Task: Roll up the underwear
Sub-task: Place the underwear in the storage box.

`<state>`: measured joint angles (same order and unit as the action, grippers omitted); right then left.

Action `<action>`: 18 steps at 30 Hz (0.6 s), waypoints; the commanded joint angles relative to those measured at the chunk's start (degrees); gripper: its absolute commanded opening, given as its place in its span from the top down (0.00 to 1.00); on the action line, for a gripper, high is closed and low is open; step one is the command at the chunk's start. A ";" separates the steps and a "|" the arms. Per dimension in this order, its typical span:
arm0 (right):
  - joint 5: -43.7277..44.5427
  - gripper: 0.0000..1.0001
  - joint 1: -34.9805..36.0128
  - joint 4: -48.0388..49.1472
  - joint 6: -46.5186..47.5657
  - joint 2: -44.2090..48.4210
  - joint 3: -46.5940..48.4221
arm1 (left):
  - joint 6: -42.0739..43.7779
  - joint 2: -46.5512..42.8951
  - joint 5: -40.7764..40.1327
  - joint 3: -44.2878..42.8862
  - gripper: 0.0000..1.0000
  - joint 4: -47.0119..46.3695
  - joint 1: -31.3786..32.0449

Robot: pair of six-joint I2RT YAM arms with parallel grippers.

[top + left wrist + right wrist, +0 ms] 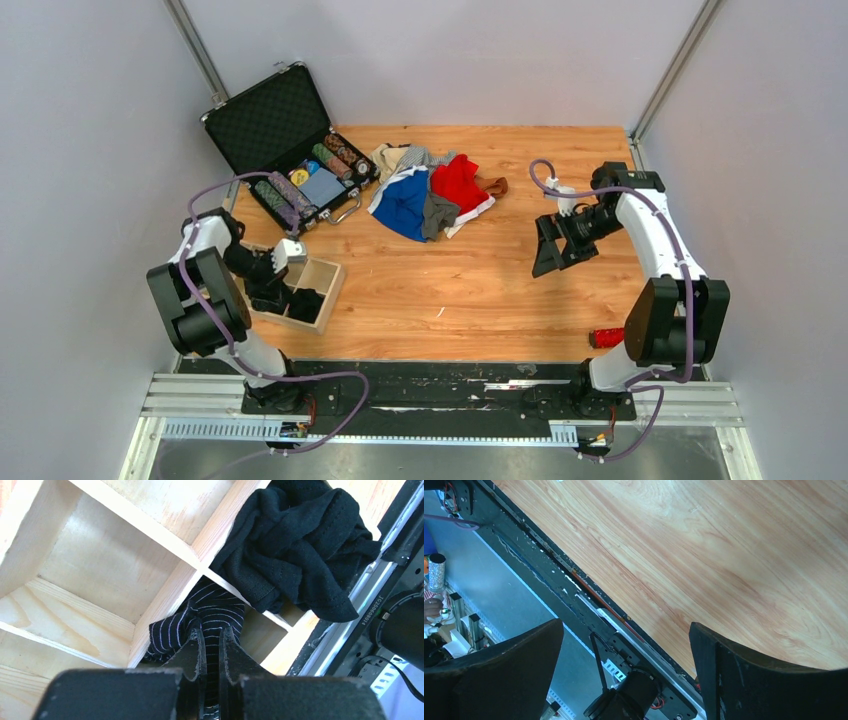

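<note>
One open case sits beside underwear pile.

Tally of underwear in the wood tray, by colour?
black underwear: 1
striped underwear: 1, gripped by the left pincer
Total in the tray: 2

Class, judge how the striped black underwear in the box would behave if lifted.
Probably floppy: the striped black underwear lies crumpled against a divider of the box. Likely light: the cloth looks thin where the left fingers pinch it.
</note>
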<state>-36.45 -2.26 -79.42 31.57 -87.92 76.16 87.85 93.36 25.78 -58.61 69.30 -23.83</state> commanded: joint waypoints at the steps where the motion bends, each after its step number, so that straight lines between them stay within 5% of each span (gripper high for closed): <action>1: 1.04 0.00 0.31 0.18 -0.20 1.75 0.23 | 10.06 7.05 6.61 2.32 0.99 -16.74 1.38; 5: 1.90 0.00 0.34 -0.87 0.36 1.24 1.33 | 8.69 10.71 2.70 -3.00 0.98 -13.56 2.77; 11: 1.94 0.00 0.36 -0.88 1.11 0.08 3.05 | 2.35 1.67 1.25 -0.57 0.64 -14.58 3.75; 18: 1.84 0.00 0.42 -1.69 0.90 -2.82 5.63 | -11.49 -11.54 -1.08 -2.15 0.45 -5.69 4.57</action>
<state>-34.52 -2.26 -80.34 31.79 -88.73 78.63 83.66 88.29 23.49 -59.61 66.83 -19.81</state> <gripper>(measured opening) 0.998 0.519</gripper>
